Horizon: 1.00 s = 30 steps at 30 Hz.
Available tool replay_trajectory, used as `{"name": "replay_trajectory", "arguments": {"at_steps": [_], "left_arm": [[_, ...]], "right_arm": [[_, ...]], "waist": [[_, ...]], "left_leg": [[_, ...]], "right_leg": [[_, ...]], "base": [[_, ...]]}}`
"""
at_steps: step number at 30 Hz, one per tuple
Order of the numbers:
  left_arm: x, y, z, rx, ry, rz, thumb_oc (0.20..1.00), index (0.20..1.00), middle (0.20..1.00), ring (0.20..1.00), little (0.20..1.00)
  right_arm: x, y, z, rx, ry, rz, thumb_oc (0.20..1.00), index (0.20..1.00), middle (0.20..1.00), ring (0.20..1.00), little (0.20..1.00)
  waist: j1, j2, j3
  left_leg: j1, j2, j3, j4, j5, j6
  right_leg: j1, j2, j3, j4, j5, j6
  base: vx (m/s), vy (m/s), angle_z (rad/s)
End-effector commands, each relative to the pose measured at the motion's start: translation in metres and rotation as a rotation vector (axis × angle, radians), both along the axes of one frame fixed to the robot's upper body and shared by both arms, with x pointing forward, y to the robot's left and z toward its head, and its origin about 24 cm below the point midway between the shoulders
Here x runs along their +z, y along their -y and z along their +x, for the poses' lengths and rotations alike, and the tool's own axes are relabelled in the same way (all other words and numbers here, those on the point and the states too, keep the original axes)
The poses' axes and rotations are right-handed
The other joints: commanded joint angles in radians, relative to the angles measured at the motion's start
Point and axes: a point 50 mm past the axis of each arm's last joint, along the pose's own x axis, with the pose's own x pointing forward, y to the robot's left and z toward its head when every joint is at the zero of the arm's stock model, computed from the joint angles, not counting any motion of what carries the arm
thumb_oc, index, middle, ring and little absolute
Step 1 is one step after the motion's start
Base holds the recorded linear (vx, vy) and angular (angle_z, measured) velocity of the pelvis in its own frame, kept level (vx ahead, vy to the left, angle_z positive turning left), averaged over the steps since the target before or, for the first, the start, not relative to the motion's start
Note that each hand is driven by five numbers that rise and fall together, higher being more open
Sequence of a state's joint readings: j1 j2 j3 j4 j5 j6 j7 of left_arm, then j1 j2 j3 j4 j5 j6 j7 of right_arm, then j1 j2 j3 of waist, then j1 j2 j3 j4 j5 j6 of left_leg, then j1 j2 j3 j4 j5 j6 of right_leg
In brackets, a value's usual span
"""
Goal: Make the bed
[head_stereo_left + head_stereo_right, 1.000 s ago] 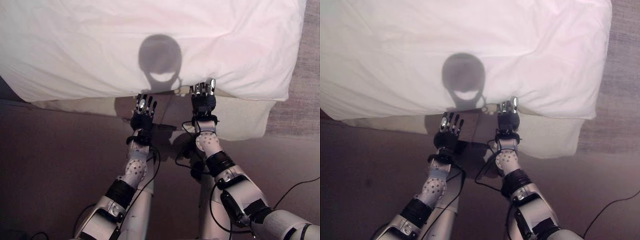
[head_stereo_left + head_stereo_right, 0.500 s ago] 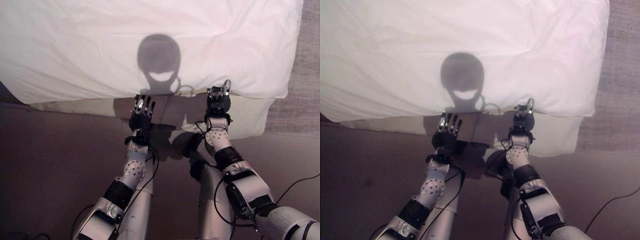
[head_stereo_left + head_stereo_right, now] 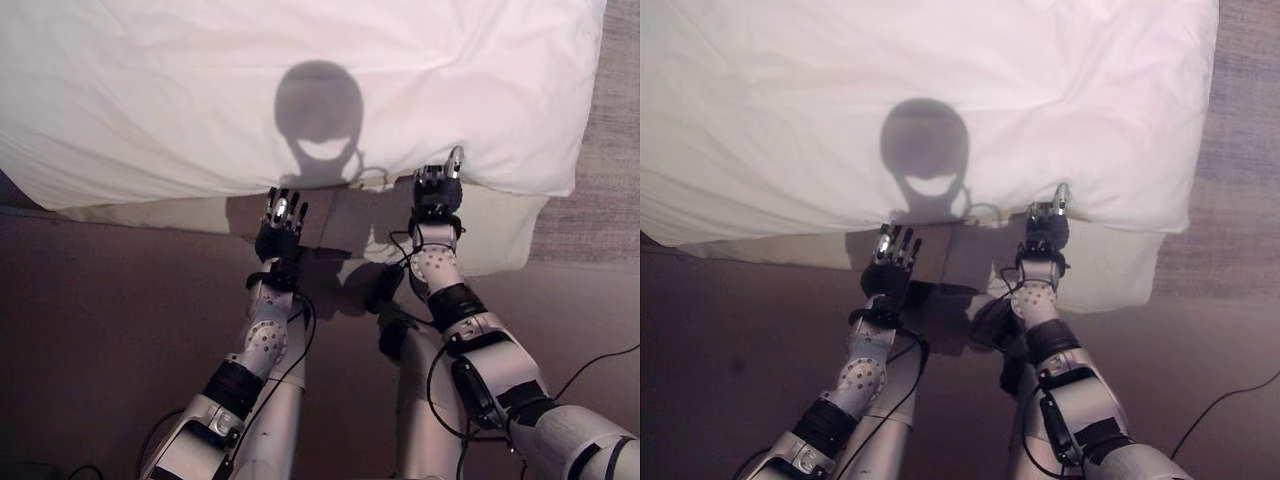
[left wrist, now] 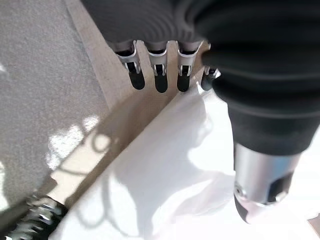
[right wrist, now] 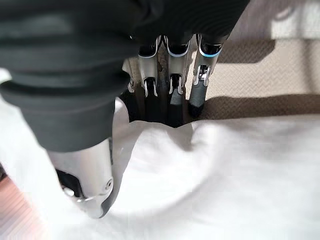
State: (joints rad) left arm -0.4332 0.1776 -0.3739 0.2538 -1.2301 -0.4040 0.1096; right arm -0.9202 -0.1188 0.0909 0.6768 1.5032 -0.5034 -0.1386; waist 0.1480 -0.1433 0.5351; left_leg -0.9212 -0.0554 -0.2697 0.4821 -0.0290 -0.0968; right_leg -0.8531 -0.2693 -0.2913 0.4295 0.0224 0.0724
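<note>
A white, softly wrinkled duvet [image 3: 300,90] is lying spread over the bed, its near edge hanging just over the side, where a beige mattress side [image 3: 500,235] is showing beneath it. Towards the robot's right the duvet is ending in a rounded corner [image 3: 570,175], beyond which grey woven carpet [image 3: 615,200] is lying.

The right hand [image 3: 437,188] is starting to close on the duvet's near edge: in the right wrist view its fingers [image 5: 172,97] are reaching down over a bunched fold of the white cloth [image 5: 210,165], with the thumb [image 5: 90,185] on the other side, so the edge is lying between them, not yet pinched.

The left hand [image 3: 282,222] is hovering just beside the same edge, further to the robot's left, against the beige mattress side. In the left wrist view its fingers [image 4: 160,80] are reaching out nearly straight and holding nothing, the duvet [image 4: 190,180] lying close below them.

Dark brownish floor [image 3: 90,320] is stretching out beneath both arms.
</note>
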Motion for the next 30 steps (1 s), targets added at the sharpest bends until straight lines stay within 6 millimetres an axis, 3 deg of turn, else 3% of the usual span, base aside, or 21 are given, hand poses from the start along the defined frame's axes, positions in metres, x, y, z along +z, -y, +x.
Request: {"name": "replay_trajectory", "arguments": {"at_steps": [1, 2, 3, 8, 14, 18, 21, 23, 24, 28, 30], "left_arm": [[0.019, 0.001, -0.014, -0.038, 0.14, 0.055, 1.0, 1.0, 1.0, 1.0, 1.0], [0.02, 0.001, -0.014, -0.038, 0.143, 0.059, 1.0, 1.0, 1.0, 1.0, 1.0], [0.022, 0.0, -0.014, -0.034, 0.152, 0.06, 1.0, 1.0, 1.0, 1.0, 1.0], [0.027, -0.001, -0.016, -0.037, 0.176, 0.062, 1.0, 1.0, 1.0, 1.0, 1.0], [0.034, 0.007, -0.018, -0.085, 0.213, 0.075, 1.0, 1.0, 1.0, 1.0, 1.0], [0.046, 0.017, -0.021, -0.131, 0.271, 0.069, 1.0, 1.0, 1.0, 1.0, 1.0], [0.063, 0.028, -0.022, -0.174, 0.334, 0.039, 1.0, 1.0, 1.0, 1.0, 1.0], [0.09, 0.045, -0.026, -0.233, 0.431, -0.01, 1.0, 1.0, 1.0, 1.0, 1.0], [0.09, 0.045, -0.026, -0.233, 0.431, -0.01, 1.0, 1.0, 1.0, 1.0, 1.0], [0.131, 0.068, -0.036, -0.323, 0.56, -0.146, 1.0, 1.0, 1.0, 1.0, 1.0], [0.137, 0.074, -0.039, -0.356, 0.573, -0.185, 1.0, 1.0, 1.0, 1.0, 1.0]], "right_arm": [[0.079, 0.041, -0.011, -0.158, 0.321, -0.057, 0.542, 0.542, 0.542, 0.542, 0.542], [0.086, 0.039, -0.013, -0.157, 0.349, -0.067, 0.2, 0.2, 0.2, 0.2, 0.2], [0.103, 0.026, -0.022, -0.127, 0.445, -0.079, 0.2, 0.2, 0.2, 0.2, 0.2], [0.117, 0.004, -0.044, -0.071, 0.585, -0.135, 0.2, 0.2, 0.2, 0.2, 0.2], [0.118, -0.005, -0.055, -0.034, 0.649, -0.126, 0.2, 0.2, 0.2, 0.2, 0.2], [0.107, -0.008, -0.058, -0.019, 0.633, -0.133, 0.2, 0.2, 0.2, 0.2, 0.2], [0.1, -0.009, -0.057, -0.014, 0.605, -0.118, 0.2, 0.2, 0.2, 0.2, 0.2], [0.092, -0.011, -0.057, -0.009, 0.585, -0.101, 0.2, 0.2, 0.2, 0.2, 0.2], [0.092, -0.011, -0.058, -0.01, 0.586, -0.102, 0.2, 0.2, 0.2, 0.2, 0.2], [0.085, -0.015, -0.056, 0.003, 0.555, -0.113, 0.2, 0.2, 0.2, 0.2, 0.2], [0.085, -0.016, -0.055, 0.007, 0.55, -0.113, 0.2, 0.2, 0.2, 0.2, 0.2]], "waist": [[0.008, -0.025, -0.015], [0.009, -0.026, -0.015], [0.008, -0.03, -0.015], [-0.006, -0.05, -0.015], [-0.018, -0.057, -0.015], [-0.032, -0.068, -0.015], [-0.04, -0.076, -0.015], [-0.052, -0.088, -0.015], [-0.052, -0.088, -0.015], [-0.067, -0.099, -0.015], [-0.071, -0.1, -0.015]], "left_leg": [[0.055, -0.025, 0.014, -0.042, -0.066, 0.077], [0.056, -0.024, 0.014, -0.044, -0.066, 0.076], [0.053, -0.024, 0.014, -0.043, -0.064, 0.077], [0.048, -0.019, 0.017, -0.038, -0.062, 0.076], [0.043, -0.018, 0.015, -0.033, -0.061, 0.075], [0.041, -0.016, 0.015, -0.032, -0.061, 0.074], [0.038, -0.014, 0.018, -0.029, -0.061, 0.072], [0.035, -0.014, 0.017, -0.028, -0.061, 0.071], [0.035, -0.014, 0.017, -0.027, -0.061, 0.071], [0.028, -0.013, 0.013, -0.022, -0.061, 0.07], [0.026, -0.012, 0.013, -0.023, -0.061, 0.07]], "right_leg": [[0.016, -0.064, 0.031, 0.014, -0.022, 0.12], [0.016, -0.063, 0.032, 0.014, -0.022, 0.12], [0.013, -0.061, 0.033, 0.015, -0.021, 0.12], [0.01, -0.056, 0.033, 0.015, -0.019, 0.117], [0.006, -0.052, 0.031, 0.02, -0.021, 0.116], [0.006, -0.049, 0.032, 0.02, -0.023, 0.115], [0.005, -0.048, 0.031, 0.021, -0.024, 0.115], [0.003, -0.046, 0.031, 0.022, -0.025, 0.116], [0.002, -0.046, 0.031, 0.022, -0.025, 0.116], [-0.005, -0.043, 0.03, 0.026, -0.027, 0.117], [-0.007, -0.042, 0.032, 0.027, -0.028, 0.117]], "base": [[0.0, 0.0, 0.0], [0.0, 0.0, 0.0], [0.0, -0.005, -0.03], [0.0, 0.001, -0.01], [0.0, 0.004, -0.03], [0.0, 0.0, 0.0], [0.0, 0.0, 0.0], [0.0, 0.0, 0.0], [0.0, 0.0, 0.0], [0.0, 0.0, 0.0], [0.0, 0.0, 0.0]]}}
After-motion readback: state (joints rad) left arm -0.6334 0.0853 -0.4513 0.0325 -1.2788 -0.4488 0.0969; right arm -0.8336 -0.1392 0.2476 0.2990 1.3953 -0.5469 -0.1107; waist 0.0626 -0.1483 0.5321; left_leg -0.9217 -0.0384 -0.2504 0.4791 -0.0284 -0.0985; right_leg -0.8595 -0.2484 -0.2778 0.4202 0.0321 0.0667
